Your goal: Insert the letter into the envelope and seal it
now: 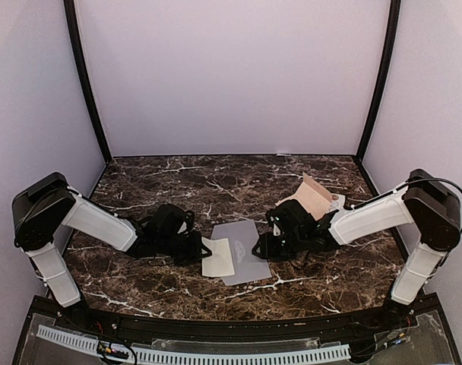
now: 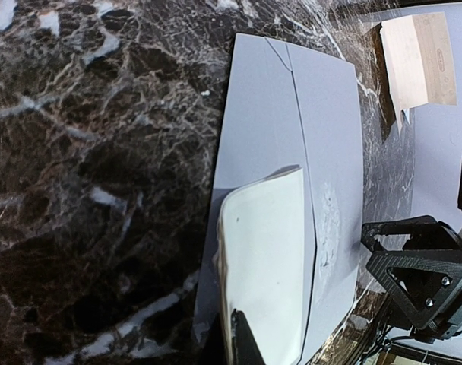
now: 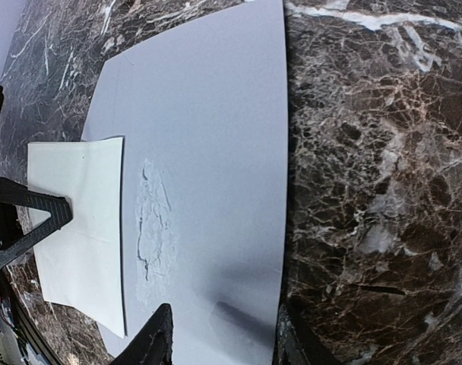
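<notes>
On the dark marble tabletop (image 1: 140,190), mid-frame, the left claw (image 1: 203,251) is clamped on the white letter (image 1: 218,258), which overlaps the grey envelope (image 1: 245,242); the right claw (image 3: 225,331) stands apart.

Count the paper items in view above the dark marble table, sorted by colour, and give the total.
Grey-lavender rectangular paper envelope: 1
Cream-white rectangular paper letter: 1
Tan-and-white paper sheet at the back right: 1
Total: 3

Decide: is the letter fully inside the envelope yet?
No. Most of the letter shows, overhanging the envelope at its edge, with the left hand shut on it.
</notes>
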Motion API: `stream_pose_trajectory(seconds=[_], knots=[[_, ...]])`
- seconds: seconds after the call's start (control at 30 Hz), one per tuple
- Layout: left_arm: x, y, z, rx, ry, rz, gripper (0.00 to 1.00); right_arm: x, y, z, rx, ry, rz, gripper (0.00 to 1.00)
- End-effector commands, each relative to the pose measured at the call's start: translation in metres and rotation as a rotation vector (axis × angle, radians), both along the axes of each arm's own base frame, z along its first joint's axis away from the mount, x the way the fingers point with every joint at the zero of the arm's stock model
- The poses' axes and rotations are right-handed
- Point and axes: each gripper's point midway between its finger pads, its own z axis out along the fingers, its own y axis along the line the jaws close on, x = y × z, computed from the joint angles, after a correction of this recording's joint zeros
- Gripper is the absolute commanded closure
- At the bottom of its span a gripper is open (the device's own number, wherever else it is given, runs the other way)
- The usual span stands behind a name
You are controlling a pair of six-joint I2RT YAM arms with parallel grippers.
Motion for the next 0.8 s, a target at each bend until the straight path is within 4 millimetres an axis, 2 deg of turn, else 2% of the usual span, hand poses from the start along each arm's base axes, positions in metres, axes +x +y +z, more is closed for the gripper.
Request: stream_pose_trajectory(seconds=[0.0, 0.5, 0.77], knots=[[-0.001, -0.001, 0.005, -0.003, -0.005, -0.011, 1.0, 0.0, 0.01, 0.004, 0.021, -0.005, 0.005, 0.57], [0.001, -0.01, 0.013, 0.0, -0.018, -0.053, 1.0, -0.002, 0.013, 0.002, 0.027, 0.0, 0.012, 0.57], [0.0, -0.013, 0.01, 0.002, -0.012, -0.062, 1.0, -0.003, 0.013, 0.002, 0.029, 0.003, 0.011, 0.57]])
